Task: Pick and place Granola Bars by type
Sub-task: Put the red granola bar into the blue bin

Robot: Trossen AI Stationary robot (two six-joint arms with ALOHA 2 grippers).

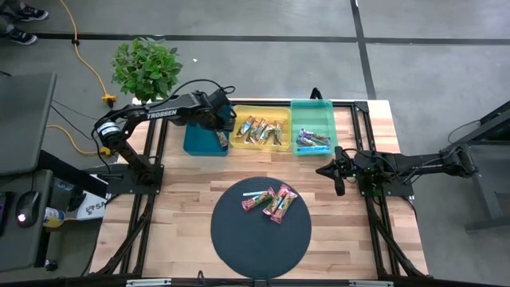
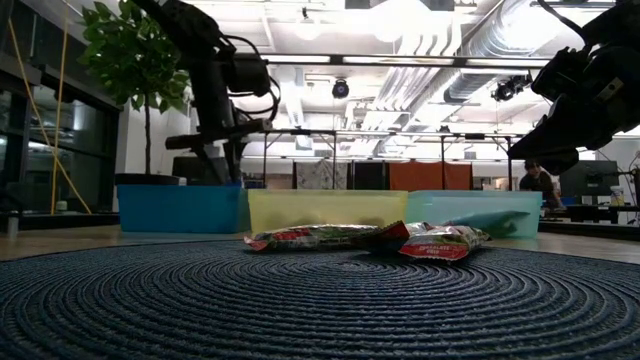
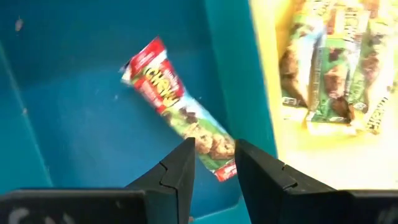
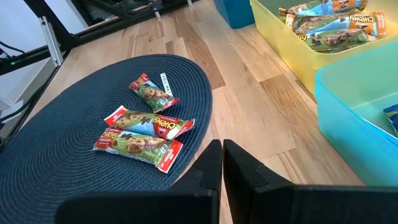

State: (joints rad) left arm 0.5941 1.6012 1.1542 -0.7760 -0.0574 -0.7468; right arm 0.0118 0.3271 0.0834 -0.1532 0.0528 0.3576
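Shiny red-wrapped bar (image 3: 180, 112) in smooth blue tray (image 3: 74, 124)

my left pincer (image 3: 214, 163): dark | bar under it (image 3: 180, 109): red ends, green middle | its tray (image 1: 195, 142): deep blue | middle tray (image 1: 239, 112): yellow | third tray (image 1: 312, 108): teal | mat (image 1: 239, 239): dark, ringed weave | desk (image 1: 183, 207): pale wood planks
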